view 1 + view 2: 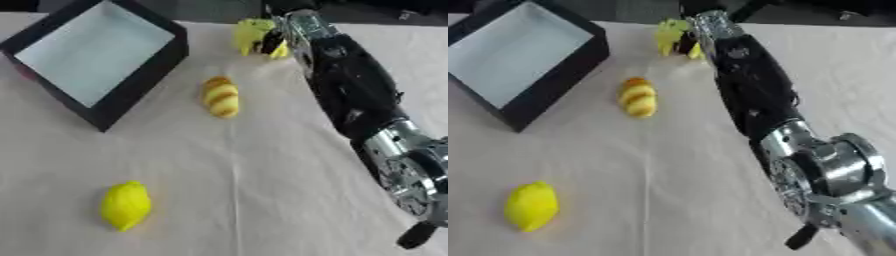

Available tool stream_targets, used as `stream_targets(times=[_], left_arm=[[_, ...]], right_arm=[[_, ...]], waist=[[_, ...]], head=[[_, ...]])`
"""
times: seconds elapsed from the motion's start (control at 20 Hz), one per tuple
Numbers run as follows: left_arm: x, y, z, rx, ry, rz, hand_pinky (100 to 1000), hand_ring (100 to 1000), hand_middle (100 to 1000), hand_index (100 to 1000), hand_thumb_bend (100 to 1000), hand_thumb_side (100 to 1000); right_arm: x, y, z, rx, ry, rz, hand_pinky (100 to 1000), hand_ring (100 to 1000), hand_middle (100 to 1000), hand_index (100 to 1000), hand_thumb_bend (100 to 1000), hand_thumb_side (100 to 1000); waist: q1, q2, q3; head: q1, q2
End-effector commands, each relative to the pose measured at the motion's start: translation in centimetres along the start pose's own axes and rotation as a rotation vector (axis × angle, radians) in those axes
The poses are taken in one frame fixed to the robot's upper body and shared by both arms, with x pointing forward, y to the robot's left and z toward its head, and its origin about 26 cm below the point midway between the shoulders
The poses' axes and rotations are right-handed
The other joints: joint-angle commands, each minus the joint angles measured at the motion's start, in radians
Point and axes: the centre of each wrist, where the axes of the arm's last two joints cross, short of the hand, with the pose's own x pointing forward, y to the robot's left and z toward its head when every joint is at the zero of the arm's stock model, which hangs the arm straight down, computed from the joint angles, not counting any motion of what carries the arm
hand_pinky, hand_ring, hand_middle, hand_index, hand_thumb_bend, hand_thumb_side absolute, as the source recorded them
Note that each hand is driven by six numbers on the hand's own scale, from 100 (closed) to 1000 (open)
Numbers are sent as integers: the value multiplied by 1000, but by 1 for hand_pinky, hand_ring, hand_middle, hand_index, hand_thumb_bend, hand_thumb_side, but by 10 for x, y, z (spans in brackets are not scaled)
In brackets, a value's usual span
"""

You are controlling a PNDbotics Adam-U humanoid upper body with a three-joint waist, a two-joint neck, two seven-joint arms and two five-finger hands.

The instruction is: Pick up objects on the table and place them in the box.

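Nearest the camera is the silver elbow joint of the right arm, which enters from the lower right and stretches diagonally up across the cloth-covered table toward its far edge. Low on the left of the table lies a yellow lemon, on its own and well apart from everything else. The box sits at the upper left, black-walled with a pale inside, turned cornerwise to the view; nothing shows inside it. Between the box and the arm, nearer the middle, lies a small loaf-shaped thing, yellow with brown stripes, touching neither. At the far end of the arm the right hand is curled round a yellow object close to the table's far edge; the forearm hides part of that object, so its shape is unclear. The left hand shows in neither view.
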Motion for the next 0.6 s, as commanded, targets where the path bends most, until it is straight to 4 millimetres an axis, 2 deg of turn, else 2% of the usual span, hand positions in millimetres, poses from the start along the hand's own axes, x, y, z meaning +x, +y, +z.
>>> stream_targets(times=[0.05, 0.6], left_arm=[[7, 1, -3, -8, -29, -11, 886, 763, 791, 792, 135, 871], [5, 3, -1, -14, -14, -20, 887, 764, 786, 791, 140, 866]], right_arm=[[-11, -11, -2, -63, 10, -12, 734, 560, 460, 539, 419, 225], [-12, -30, -4, -83, -52, -114, 721, 544, 436, 515, 418, 217]], waist=[[3, -20, -1], [-2, -61, -16]], head=[[0, 6], [3, 34]])
